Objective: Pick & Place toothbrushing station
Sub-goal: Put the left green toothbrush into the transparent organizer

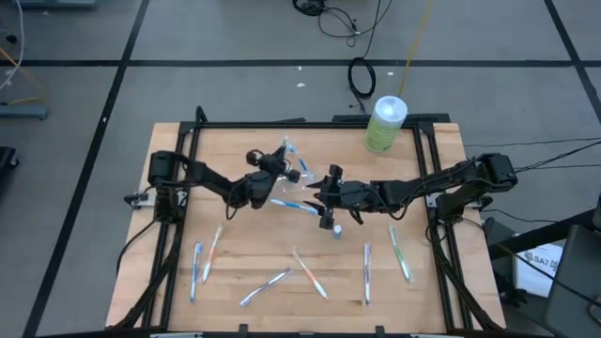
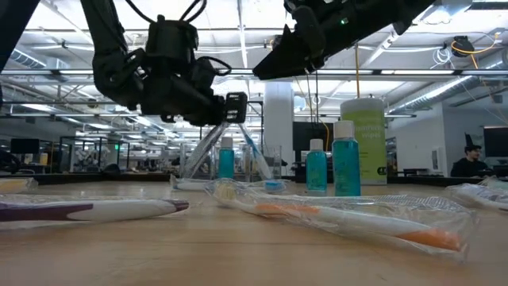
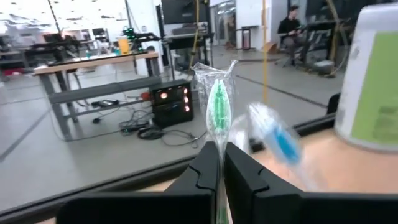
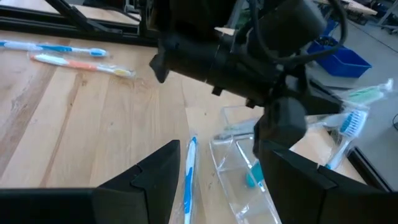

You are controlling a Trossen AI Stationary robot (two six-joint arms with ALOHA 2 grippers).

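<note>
The bench [image 1: 235,282] is a pale wooden top framed by black rails, standing on a grey floor crossed by dark lines, with cables [image 1: 362,75] lying beyond its far edge. In the low view the room behind is an open workshop with ceiling lights, and a person [image 2: 470,159] sits at the right.

A small clear plastic cup [image 1: 299,173] stands near the middle of the bench, towards the far edge, with wrapped toothbrushes leaning out of it. The left hand [image 1: 278,161] hangs just beside the cup, its fingers closed on a green toothbrush in a clear wrapper [image 3: 218,106]. The right hand [image 1: 319,192] is at the bench's middle, just beside the cup, fingers spread apart and holding nothing; a blue toothbrush [image 4: 188,171] lies on the wood between them.

More thin toothbrushes lie scattered along the near edge, among them an orange-and-white one [image 1: 308,273]. White-capped teal bottles [image 2: 346,167] stand near the middle. A large pale-green cylindrical canister with a white lid [image 1: 384,124] stands at the far edge, towards the right corner.
</note>
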